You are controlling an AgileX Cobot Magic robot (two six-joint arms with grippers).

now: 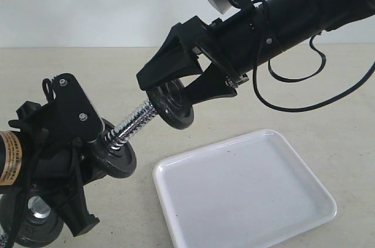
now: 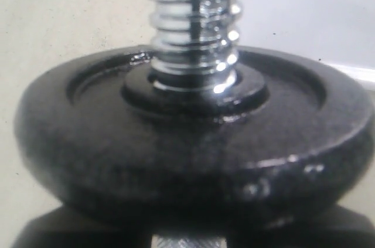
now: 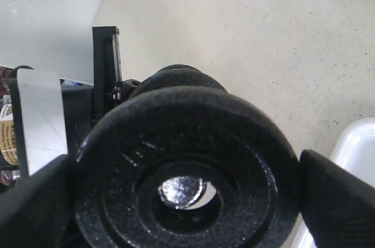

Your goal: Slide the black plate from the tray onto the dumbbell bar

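Note:
My right gripper [image 1: 173,92] is shut on the black plate [image 1: 170,107], one finger on each side of its rim, and holds it in the air on edge. The plate [image 3: 184,160] stands at the threaded tip of the dumbbell bar [image 1: 136,120]. The bar's chrome end [image 3: 183,191] shows inside the plate's centre hole, off-centre. My left gripper [image 1: 73,160] is shut on the bar's knurled middle [image 2: 187,242] and holds it tilted up to the right. The white tray [image 1: 246,195] lies empty on the table below.
Another black disc [image 1: 117,154] sits on the bar just past my left gripper's fingers and fills the left wrist view [image 2: 193,142]. One more disc [image 1: 38,221] lies at the bottom left corner. Black cables [image 1: 304,84] hang from the right arm.

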